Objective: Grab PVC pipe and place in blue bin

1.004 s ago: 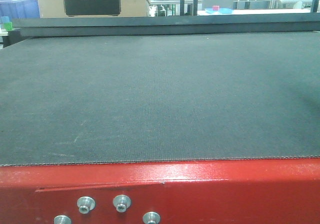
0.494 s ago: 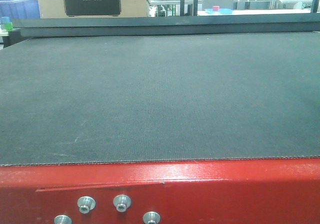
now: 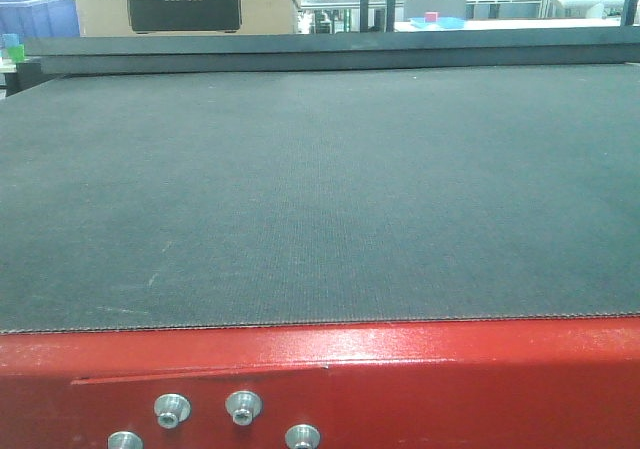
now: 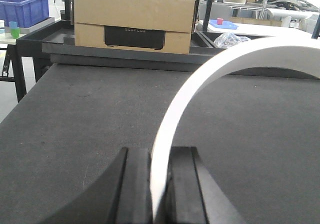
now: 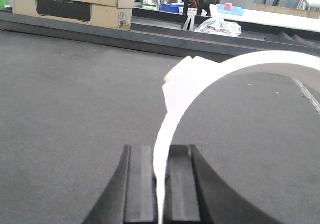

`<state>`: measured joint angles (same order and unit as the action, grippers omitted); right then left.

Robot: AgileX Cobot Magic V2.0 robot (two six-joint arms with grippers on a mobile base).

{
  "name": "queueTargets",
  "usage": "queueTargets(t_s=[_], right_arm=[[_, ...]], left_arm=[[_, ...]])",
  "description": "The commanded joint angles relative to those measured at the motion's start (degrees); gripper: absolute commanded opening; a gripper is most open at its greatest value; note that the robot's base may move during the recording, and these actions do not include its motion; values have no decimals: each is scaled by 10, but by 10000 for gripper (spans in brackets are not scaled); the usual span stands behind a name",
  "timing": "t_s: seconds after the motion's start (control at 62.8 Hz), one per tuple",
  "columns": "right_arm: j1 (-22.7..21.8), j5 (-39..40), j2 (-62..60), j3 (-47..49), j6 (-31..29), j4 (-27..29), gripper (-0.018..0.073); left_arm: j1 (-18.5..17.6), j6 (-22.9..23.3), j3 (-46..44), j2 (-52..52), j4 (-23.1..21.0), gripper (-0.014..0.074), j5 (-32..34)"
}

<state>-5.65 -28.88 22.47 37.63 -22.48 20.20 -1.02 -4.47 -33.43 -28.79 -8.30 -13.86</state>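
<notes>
Wrists level, low over dark surface; left gripper jaws clamp PVC pipe, right gripper jaws likewise.

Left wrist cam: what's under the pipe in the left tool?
Only the dark mat shows beneath the PVC pipe. The pipe's lower end sits clamped in the left tool, so the end and the mat directly below are covered.
</notes>
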Motion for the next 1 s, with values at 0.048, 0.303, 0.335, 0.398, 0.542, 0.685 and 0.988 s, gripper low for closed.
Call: queueTargets(t_s=[0.048,0.303,0.335,0.398,0.542,0.685,0.988], right_arm=[[1,20,-4,-1,0,1,-162],[1,20,-4,-1,0,1,-162],[1,20,-4,-1,0,1,-162],[1,20,-4,-1,0,1,-162],[1,20,-4,-1,0,1,-162],[1,20,-4,-1,0,1,-162],[1,20,-4,-1,0,1,-162]], left_arm=[[-3,1,0,4,0,-111,12],[-3,1,0,4,0,-111,12],[-3,1,0,4,0,-111,12],[-3,1,0,4,0,-111,12],[-3,1,0,4,0,-111,12],[-3,1,0,4,0,-111,12],[-3,1,0,4,0,-111,12]])
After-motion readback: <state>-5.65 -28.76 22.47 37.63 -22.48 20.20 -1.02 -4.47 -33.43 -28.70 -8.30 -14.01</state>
